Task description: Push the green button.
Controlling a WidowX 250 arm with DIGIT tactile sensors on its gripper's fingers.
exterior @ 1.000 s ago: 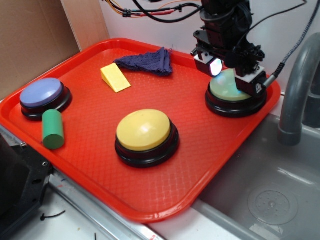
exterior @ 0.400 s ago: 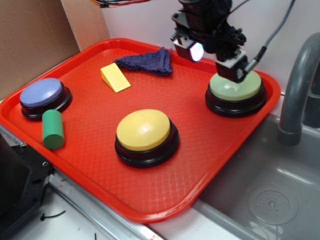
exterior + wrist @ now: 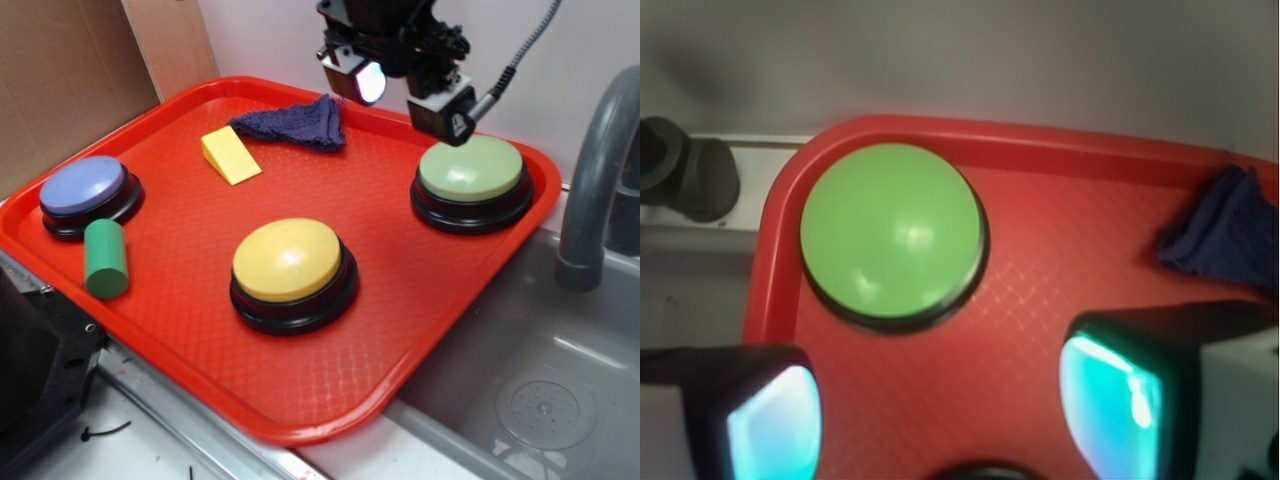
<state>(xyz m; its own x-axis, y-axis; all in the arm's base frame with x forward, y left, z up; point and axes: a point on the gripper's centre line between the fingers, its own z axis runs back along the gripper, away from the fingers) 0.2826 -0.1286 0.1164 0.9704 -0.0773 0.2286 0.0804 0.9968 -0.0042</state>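
Note:
The green button (image 3: pixel 471 170), a pale sage-green dome on a black base, sits at the back right corner of the red tray (image 3: pixel 180 210). My gripper (image 3: pixel 405 97) hangs in the air just above and to the left of it, not touching it. Its two lit fingers stand apart, open, with nothing between them. In the wrist view the green button (image 3: pixel 892 230) lies whole and uncovered ahead of the gripper (image 3: pixel 940 412), over bare tray (image 3: pixel 1040 290).
On the tray are a yellow button (image 3: pixel 290 260), a blue-purple button (image 3: pixel 83 187), a dark green cylinder (image 3: pixel 105 258), a yellow wedge (image 3: pixel 231 155) and a dark blue cloth (image 3: pixel 295 124). A grey faucet (image 3: pixel 590 180) and a sink (image 3: pixel 540 390) lie to the right.
The gripper has risen off the green button and moved up and left. The button's dome, partly covered before, now shows in full.

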